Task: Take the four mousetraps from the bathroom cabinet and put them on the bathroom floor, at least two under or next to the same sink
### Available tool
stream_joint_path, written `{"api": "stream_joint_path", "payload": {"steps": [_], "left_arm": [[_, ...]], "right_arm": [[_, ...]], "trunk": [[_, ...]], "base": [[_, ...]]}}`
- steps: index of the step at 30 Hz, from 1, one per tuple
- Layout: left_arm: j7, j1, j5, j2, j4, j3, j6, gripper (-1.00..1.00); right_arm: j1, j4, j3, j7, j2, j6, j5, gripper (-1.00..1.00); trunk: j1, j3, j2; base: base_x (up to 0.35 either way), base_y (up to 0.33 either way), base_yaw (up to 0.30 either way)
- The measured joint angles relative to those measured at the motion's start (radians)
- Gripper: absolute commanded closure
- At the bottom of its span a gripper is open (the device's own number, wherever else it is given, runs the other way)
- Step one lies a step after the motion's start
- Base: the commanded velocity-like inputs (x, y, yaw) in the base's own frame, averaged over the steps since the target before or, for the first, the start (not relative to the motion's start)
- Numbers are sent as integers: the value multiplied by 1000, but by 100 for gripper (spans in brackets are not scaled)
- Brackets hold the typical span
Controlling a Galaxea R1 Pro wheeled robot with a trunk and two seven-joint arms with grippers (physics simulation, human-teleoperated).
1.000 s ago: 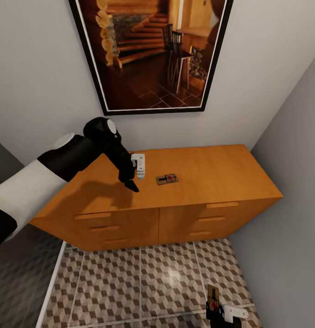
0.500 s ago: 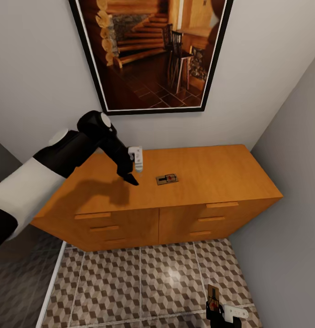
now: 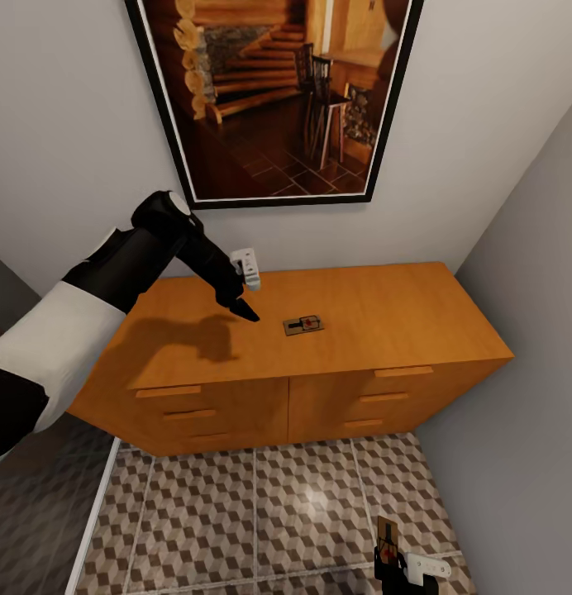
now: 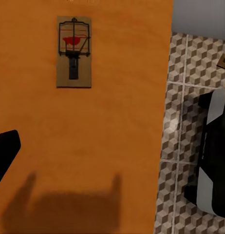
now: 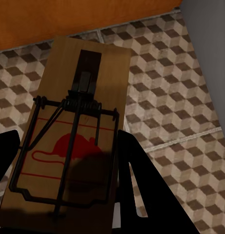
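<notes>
One mousetrap [image 3: 303, 325] lies flat on the top of the orange-brown cabinet [image 3: 402, 314]; the left wrist view shows this mousetrap [image 4: 73, 52] with its red spot and wire frame. My left gripper [image 3: 243, 311] hovers over the cabinet top just left of that trap, open and empty, and one dark finger [image 4: 4, 153] shows at the picture's edge. High over the bathroom floor [image 3: 236, 512], my right gripper [image 3: 392, 566] is shut on a second mousetrap [image 3: 388, 535], which stands between its fingers [image 5: 137, 185] as a tan board [image 5: 73, 122].
A large framed picture [image 3: 274, 91] hangs on the wall behind the cabinet. A grey wall [image 3: 526, 413] closes the right side. The cabinet's drawers [image 3: 212, 409] face the cube-patterned tiles. My dark base [image 4: 215, 156] stands on the floor beside the cabinet.
My left arm has lifted and drawn back a little, with its gripper now higher and slightly nearer the trap on the cabinet. The right gripper and its trap have not moved.
</notes>
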Motion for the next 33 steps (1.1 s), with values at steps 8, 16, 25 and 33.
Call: {"api": "stream_joint_path", "payload": {"steps": [8, 16, 25, 33], "left_arm": [[30, 1, 0, -26, 32, 1, 0, -100], [41, 2, 0, -31, 39, 1, 0, -100], [42, 2, 0, -30, 39, 2, 0, -100], [42, 2, 0, -31, 39, 2, 1, -100]], "right_arm": [[0, 0, 0, 0, 0, 0, 0, 100], [0, 0, 0, 0, 0, 0, 0, 100], [0, 0, 0, 0, 0, 0, 0, 100], [0, 0, 0, 0, 0, 0, 0, 100]], "trunk": [[0, -1, 0], [0, -9, 0], [0, -20, 0], [0, -32, 0]], "base": [[0, 0, 0], [0, 0, 0], [0, 0, 0], [4, 0, 0]]}}
